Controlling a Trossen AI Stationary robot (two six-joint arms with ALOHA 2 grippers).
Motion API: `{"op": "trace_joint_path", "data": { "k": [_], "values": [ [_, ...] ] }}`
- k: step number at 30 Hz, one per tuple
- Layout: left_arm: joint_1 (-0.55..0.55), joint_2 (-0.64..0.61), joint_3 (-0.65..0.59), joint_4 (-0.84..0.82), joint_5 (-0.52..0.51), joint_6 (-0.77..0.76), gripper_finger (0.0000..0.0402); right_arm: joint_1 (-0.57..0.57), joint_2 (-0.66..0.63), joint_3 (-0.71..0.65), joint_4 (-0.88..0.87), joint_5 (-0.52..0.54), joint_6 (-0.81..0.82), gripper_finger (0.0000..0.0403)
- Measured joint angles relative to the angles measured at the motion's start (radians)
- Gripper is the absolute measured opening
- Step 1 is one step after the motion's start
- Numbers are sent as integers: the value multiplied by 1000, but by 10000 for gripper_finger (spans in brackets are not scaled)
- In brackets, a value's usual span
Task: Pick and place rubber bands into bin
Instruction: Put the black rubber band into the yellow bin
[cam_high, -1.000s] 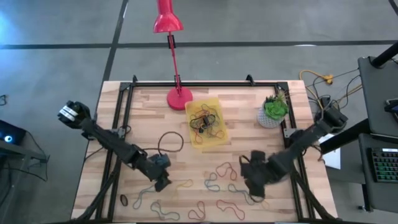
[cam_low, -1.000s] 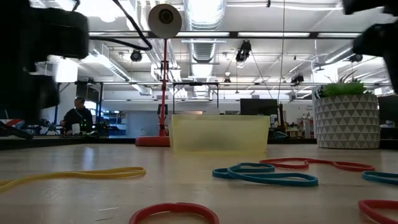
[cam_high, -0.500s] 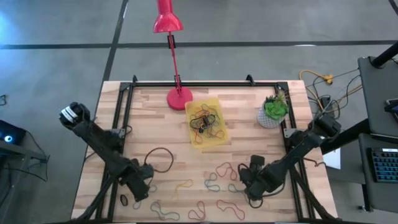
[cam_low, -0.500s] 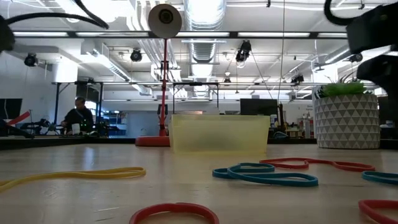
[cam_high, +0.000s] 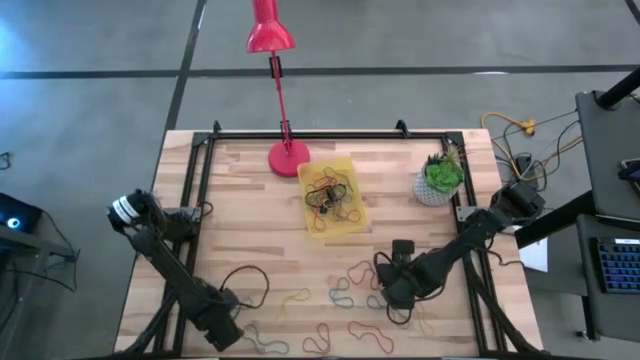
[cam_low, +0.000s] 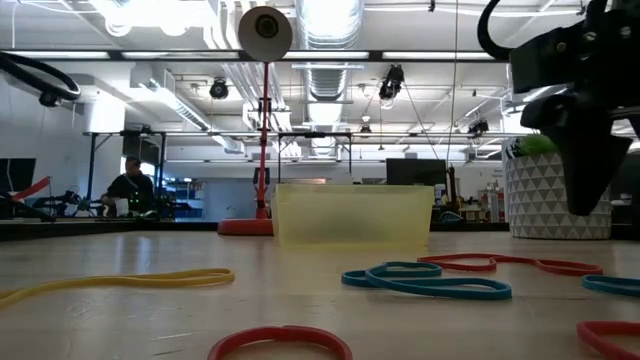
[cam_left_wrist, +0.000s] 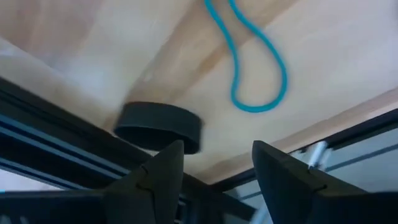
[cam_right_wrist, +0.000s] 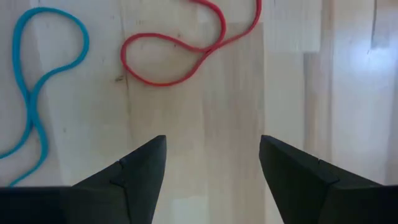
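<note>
Several loose rubber bands (cam_high: 345, 290) lie flat on the near half of the wooden table; more lie in a heap inside the yellow bin (cam_high: 333, 195) near the lamp. My left gripper (cam_high: 228, 330) is open, low over the near-left corner. Its wrist view shows the left gripper (cam_left_wrist: 217, 149) just short of a black band (cam_left_wrist: 158, 124), with a blue band (cam_left_wrist: 249, 62) beyond. My right gripper (cam_high: 390, 288) is open above the near-right bands. In its wrist view the right gripper (cam_right_wrist: 212, 142) stands over bare wood, with a red band (cam_right_wrist: 180, 56) and a blue band (cam_right_wrist: 43, 81) ahead.
A red lamp base (cam_high: 288, 157) stands beside the bin's far-left corner, and a white pot with a green plant (cam_high: 440, 178) sits at the far right. A black frame rail (cam_high: 200, 190) runs along the table's left side. Black cable (cam_high: 255, 285) loops near the left arm.
My left gripper has moved toward the table's near edge and a little to the left, ending at the near-left corner. My right gripper has come down and shifted slightly toward the left, over the near-right bands. No band has moved.
</note>
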Motion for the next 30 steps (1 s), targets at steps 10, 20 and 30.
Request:
{"op": "trace_joint_path", "data": {
  "k": [10,20,30],
  "values": [
    [-44,12,3,-6,-58,-244,175,-58,0,0,3,-7,-52,237],
    [-67,34,-33,-4,-108,-356,175,-73,0,0,6,-8,-48,237],
    [-70,69,-68,44,-105,-329,148,-72,0,0,5,-20,-22,237]
  ]
}}
